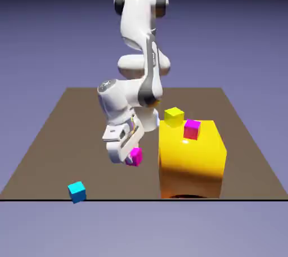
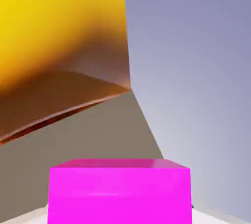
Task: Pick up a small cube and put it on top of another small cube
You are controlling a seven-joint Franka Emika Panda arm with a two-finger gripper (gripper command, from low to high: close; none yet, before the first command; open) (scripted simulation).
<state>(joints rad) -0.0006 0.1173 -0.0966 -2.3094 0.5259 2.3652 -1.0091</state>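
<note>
My gripper (image 1: 131, 157) is shut on the all-magenta small cube (image 1: 135, 157), low over the table just off the left side of the big yellow block (image 1: 191, 163). The hand is tilted. In the hand view this small cube (image 2: 120, 191) fills the bottom middle and hides both fingertips. The other small cube (image 1: 192, 129), magenta on top with reddish sides, rests on the yellow block's top, up and to the right of my gripper. Whether the held cube touches the table I cannot tell.
A small yellow cube (image 1: 174, 117) sits at the block's far left corner. A cyan cube (image 1: 77, 192) lies near the table's front edge at the left. In the hand view the yellow block (image 2: 59, 37) looms at the upper left, table (image 2: 98, 130) below it.
</note>
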